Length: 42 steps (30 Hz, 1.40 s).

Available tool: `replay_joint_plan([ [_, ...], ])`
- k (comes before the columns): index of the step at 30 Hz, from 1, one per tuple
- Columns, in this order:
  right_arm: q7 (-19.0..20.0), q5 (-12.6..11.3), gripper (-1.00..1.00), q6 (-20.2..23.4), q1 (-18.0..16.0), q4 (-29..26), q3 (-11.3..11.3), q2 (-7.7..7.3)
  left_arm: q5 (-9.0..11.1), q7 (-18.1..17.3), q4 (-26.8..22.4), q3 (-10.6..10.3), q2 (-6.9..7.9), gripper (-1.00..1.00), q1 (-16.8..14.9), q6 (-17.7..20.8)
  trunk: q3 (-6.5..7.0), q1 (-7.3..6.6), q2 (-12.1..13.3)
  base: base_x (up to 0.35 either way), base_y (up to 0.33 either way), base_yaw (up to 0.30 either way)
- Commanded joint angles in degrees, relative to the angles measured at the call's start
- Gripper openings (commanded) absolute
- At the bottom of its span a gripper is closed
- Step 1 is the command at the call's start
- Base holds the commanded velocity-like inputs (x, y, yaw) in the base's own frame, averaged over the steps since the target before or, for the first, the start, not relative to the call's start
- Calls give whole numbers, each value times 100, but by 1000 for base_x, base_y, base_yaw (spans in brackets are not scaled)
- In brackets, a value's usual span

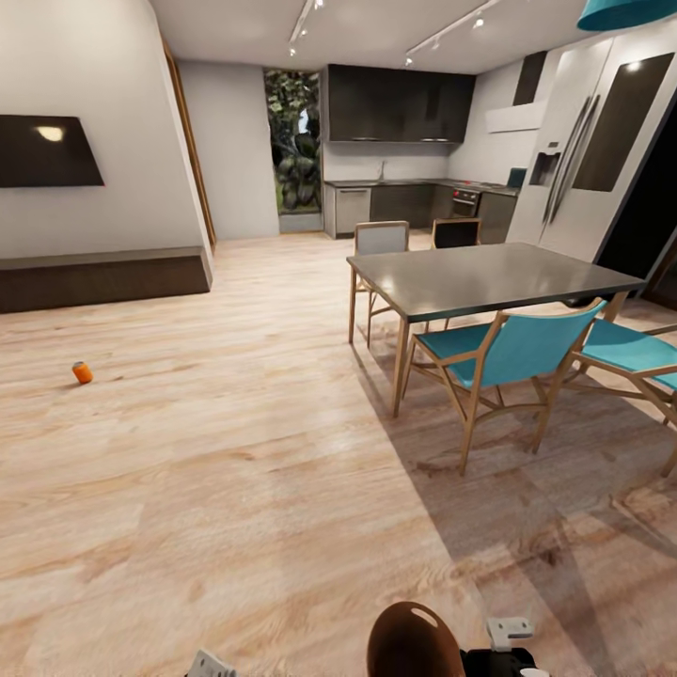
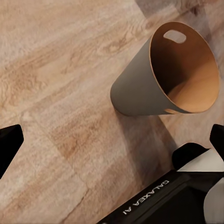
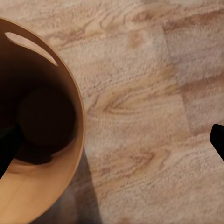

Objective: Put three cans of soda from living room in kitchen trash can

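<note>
Head view: tash can (image 1: 411, 642) nearest, at the lower edge, dark brown inside with the hand slot showing, just in front of the robot base. Orange-red can of soda (image 1: 83, 372) far to the bin's left on the wood floor (image 1: 235, 451), well apart. Grey dining table (image 1: 489, 275) with teal chairs (image 1: 512, 357) beyond the bin; kitchen counter (image 1: 414, 202) behind the table.

Left wrist view: left gripper (image 2: 112, 142) spread wide, holding nothing, black fingertips (image 2: 9, 142) at both edges. Bin upright beside the robot base (image 2: 163, 198), tan inside.

Right wrist view: right gripper (image 3: 112, 144) wide open, empty; one fingertip (image 3: 7, 149) over the bin's mouth.
</note>
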Motion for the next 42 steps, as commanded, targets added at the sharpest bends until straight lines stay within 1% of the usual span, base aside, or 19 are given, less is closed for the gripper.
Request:
replay_joint_plan([
  [1,0,0,100,0,0,-2,0,0,1,0,0,0,0,100,0,0,-28,23,-42,0,0,0],
  [6,0,0,100,0,-16,-6,0,-3,0,-1,0,0,0,100,-1,0,-164,132,-242,0,0,0],
  [15,0,0,100,0,-202,-7,0,0,1,-1,-4,0,0,100,-5,0,-410,330,-603,0,0,0],
  [22,0,0,100,0,-256,-7,2,4,6,-10,-60,0,0,100,-1,0,-601,484,-884,0,0,0],
  [23,0,0,100,0,-270,-7,69,7,7,-20,-105,0,0,100,-1,0,-628,506,-924,0,0,0],
  [26,0,0,100,0,-277,-7,179,8,8,-29,-183,0,0,100,-1,4,-710,572,-1044,0,0,0],
  [27,0,0,100,0,-280,-7,239,8,8,-91,-220,0,8,100,1,7,-737,594,-1084,0,0,0],
  [34,0,0,100,0,-282,-7,277,9,8,-332,-300,5,83,100,-3,16,-928,747,-1365,0,0,0],
  [42,0,0,100,0,-282,-7,281,9,8,-367,-321,3,96,100,-2,18,-1146,923,-1686,0,0,0],
])
